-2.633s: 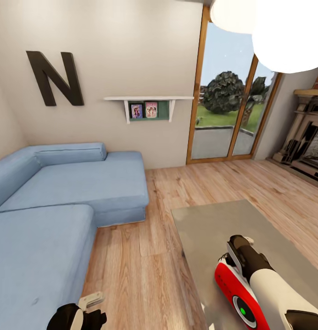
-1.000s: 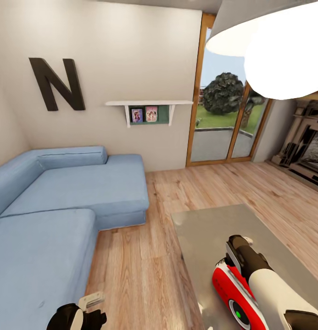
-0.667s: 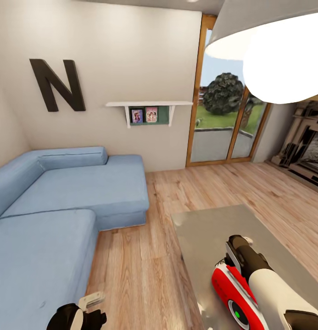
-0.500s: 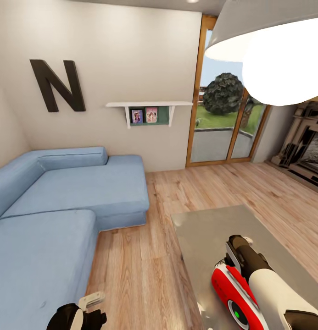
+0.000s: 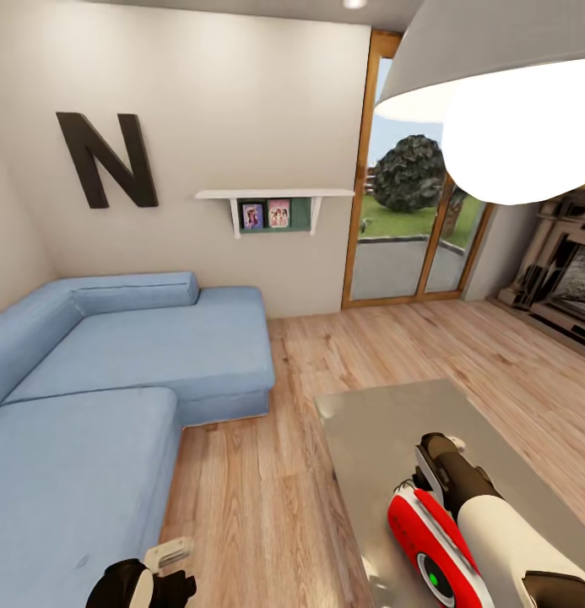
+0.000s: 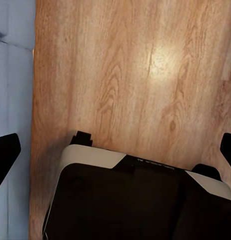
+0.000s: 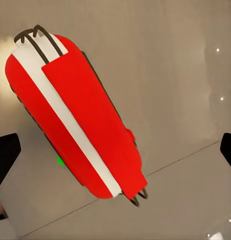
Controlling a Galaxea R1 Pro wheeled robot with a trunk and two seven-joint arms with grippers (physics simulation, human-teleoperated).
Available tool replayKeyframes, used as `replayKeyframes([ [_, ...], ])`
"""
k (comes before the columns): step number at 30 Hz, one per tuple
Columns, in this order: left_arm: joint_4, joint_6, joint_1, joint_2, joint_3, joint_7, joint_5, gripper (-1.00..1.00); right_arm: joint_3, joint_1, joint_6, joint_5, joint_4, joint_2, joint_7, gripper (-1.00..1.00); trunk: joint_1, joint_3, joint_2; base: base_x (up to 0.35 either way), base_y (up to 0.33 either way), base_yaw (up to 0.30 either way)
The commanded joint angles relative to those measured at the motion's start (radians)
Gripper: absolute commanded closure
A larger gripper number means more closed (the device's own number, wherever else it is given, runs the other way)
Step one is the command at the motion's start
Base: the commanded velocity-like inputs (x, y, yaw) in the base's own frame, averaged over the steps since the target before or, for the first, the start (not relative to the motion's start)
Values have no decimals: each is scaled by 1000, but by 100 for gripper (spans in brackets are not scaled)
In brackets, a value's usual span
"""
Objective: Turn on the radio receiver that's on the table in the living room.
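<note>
The red radio receiver with white trim stands near the front edge of the glossy grey-beige table; its grey dial with a green centre faces me. My right arm reaches over it from the right. In the right wrist view the radio receiver is seen from above, directly under my right gripper, which is open with its black fingertips spread wide and clear of it. My left gripper is open over the wood floor, low at my left side.
A blue sectional sofa fills the left. A black "N" and a white shelf hang on the beige wall. Glass doors, a fireplace and a bright lamp are on the right. My base shows below the left gripper.
The head camera has tilted slightly upward, so the lamp shade shows more and the room sits lower. Both arms and the radio have kept their places.
</note>
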Motion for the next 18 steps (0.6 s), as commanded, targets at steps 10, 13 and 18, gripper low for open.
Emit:
replayKeyframes([
  [10, 0, 0, 0, 0, 0, -1, 0, -100, 0, 0, 0, 0, 0, 3, -1, -100, -38, 31, 70, 0, 0, 0],
  [13, 0, 0, 0, -1, 0, -1, 0, -100, 0, 0, 0, 0, 0, 4, -1, -100, -50, 41, 91, 0, 0, 0],
  [18, 0, 0, 0, 0, 0, 0, 0, -100, 1, 0, 0, 0, 0, 7, -2, -100, -69, 57, 126, 0, 0, 0],
])
